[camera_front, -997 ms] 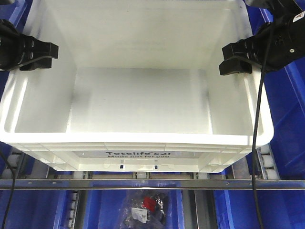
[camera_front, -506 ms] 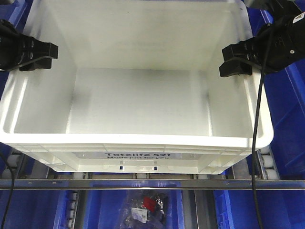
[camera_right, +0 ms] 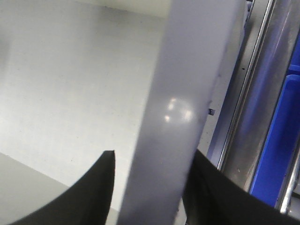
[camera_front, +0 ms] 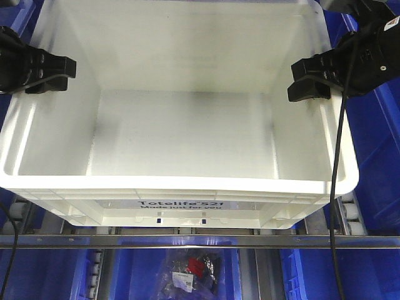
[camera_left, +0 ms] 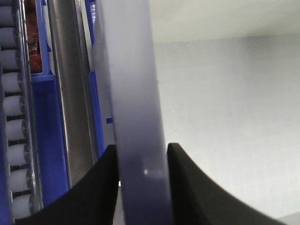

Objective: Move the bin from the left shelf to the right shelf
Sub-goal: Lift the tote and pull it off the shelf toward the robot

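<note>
Bare room inside bin (camera_front: 187, 125); blue bins (camera_front: 375, 156) close on both sides

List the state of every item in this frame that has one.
white bin: upright, open-topped, empty, gripped on both side walls.
left claw: shut on the white bin's left wall.
right claw: shut on the white bin's right wall.
clear bag: lying in the blue bin below, small parts inside.
blue bin: on the lower level, holding the clear bag.
</note>
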Robot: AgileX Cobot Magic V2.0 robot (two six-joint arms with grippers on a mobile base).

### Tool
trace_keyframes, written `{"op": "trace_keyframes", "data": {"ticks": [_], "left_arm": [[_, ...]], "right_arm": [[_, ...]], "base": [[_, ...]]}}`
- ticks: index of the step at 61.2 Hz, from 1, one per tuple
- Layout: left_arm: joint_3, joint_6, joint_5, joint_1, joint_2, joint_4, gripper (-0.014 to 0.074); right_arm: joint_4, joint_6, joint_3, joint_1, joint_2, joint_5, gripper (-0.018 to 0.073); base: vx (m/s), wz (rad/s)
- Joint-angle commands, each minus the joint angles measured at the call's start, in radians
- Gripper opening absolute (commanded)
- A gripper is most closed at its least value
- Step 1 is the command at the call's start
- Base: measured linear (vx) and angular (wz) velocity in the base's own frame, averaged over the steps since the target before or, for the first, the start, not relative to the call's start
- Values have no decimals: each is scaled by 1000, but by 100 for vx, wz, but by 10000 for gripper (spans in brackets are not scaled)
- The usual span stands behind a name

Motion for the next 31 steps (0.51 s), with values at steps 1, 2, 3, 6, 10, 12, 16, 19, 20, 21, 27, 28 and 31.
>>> {"op": "trace_keyframes", "data": {"ticks": [1,2,3,6,10,12,16,19,20,21,27,28,31], "left_arm": [[-40,45,-93,2,-49,-6,-8],[-40,45,-93,2,-49,-6,-8],[-40,45,-93,2,-49,-6,-8],[-40,45,-93,2,-49,-6,-8],[-40,45,-93,2,-49,-6,-8],[-40,45,-93,2,-49,-6,-8],[-40,45,-93,2,-49,-6,-8],[-40,45,-93,2,-49,-6,-8],[-40,45,-93,2,-49,-6,-8],[-40,45,-93,2,-49,-6,-8],[-40,45,-93,2,-49,-6,-8],[-40,45,-93,2,-49,-6,-8],[-40,45,-93,2,-49,-6,-8]], "right_arm": [[8,-44,-37,-9,-55,-55,-4],[8,-44,-37,-9,-55,-55,-4],[8,-44,-37,-9,-55,-55,-4],[8,-44,-37,-9,-55,-55,-4],[8,-44,-37,-9,-55,-55,-4],[8,-44,-37,-9,-55,-55,-4],[8,-44,-37,-9,-55,-55,-4],[8,-44,-37,-9,-55,-55,-4],[8,-44,-37,-9,-55,-55,-4],[8,-44,-37,-9,-55,-55,-4],[8,-44,-37,-9,-55,-55,-4],[8,-44,-37,-9,-55,-55,-4],[8,-44,-37,-9,-55,-55,-4]], "base": [[0,0],[0,0],[0,0],[0,0],[0,0],[0,0],[0,0],[0,-1],[-1,-2],[-1,-2],[-2,-2],[-3,-3],[-3,-3]]}}
